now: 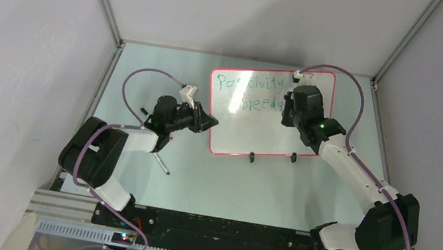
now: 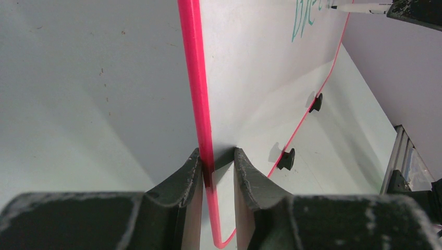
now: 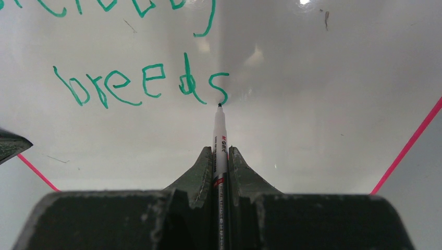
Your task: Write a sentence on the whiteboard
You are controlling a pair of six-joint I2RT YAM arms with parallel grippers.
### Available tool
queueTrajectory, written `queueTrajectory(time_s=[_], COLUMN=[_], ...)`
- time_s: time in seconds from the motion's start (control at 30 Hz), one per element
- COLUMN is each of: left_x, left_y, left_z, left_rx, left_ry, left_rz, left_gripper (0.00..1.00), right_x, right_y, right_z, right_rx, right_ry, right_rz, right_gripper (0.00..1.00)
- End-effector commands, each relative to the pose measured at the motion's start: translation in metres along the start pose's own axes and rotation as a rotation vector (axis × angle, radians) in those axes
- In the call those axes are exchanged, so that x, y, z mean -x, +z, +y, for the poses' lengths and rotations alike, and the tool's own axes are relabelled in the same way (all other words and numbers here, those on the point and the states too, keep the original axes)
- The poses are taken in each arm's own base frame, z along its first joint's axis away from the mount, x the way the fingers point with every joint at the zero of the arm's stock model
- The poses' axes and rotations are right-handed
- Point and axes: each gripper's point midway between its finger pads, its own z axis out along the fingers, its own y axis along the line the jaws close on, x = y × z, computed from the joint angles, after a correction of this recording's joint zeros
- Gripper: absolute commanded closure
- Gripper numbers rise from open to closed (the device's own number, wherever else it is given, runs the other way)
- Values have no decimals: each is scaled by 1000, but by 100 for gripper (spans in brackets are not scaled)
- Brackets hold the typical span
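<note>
Seen from above, a whiteboard (image 1: 251, 133) with a thin red-pink rim and rounded corners stands on a pale green table (image 1: 229, 187), toward the back and right of centre. It rests on two small black feet (image 1: 252, 157) along its near edge.

The sentence (image 1: 257, 94) is written in thin green marker in the upper part of the board. The top line reads "Positivity", with its middle letters washed out by glare. The second line reads "breeds".

The left gripper (image 1: 209, 122) is at the board's left edge. In the left wrist view, its fingers (image 2: 190, 174) are drawn in narrow, with the pink rim pinched between them.

The right gripper (image 1: 291, 112) hovers over the board's right half, beside the end of "breeds". In the right wrist view, its two dark fingers (image 3: 200, 169) are closed tight on a slim white marker (image 3: 220, 135), which points straight out at the board. The black tip sits at the tail of the final "s". I cannot tell whether the tip touches the surface.

The marker barrel carries small red brand lettering, too fine to read with certainty. To the right of "breeds", the board face is blank and shiny, with a few faint smudges.
</note>
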Motion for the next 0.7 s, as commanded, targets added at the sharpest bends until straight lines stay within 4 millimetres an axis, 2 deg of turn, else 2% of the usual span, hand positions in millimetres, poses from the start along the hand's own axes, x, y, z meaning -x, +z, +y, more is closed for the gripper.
queueTrajectory(time_s=[0.0, 0.3, 0.67], left_x=[19, 19, 19], left_y=[3, 3, 2], left_z=[-7, -7, -6], left_rx=[-4, -4, 1], left_ry=[91, 92, 90], left_rz=[-47, -47, -52], left_gripper=[77, 77, 76], right_x=[4, 15, 37], right_y=[0, -11, -40], right_z=[7, 11, 18], right_rx=[24, 60, 131], right_ry=[-10, -2, 24], right_rz=[-14, -50, -155], right_gripper=[100, 100, 100])
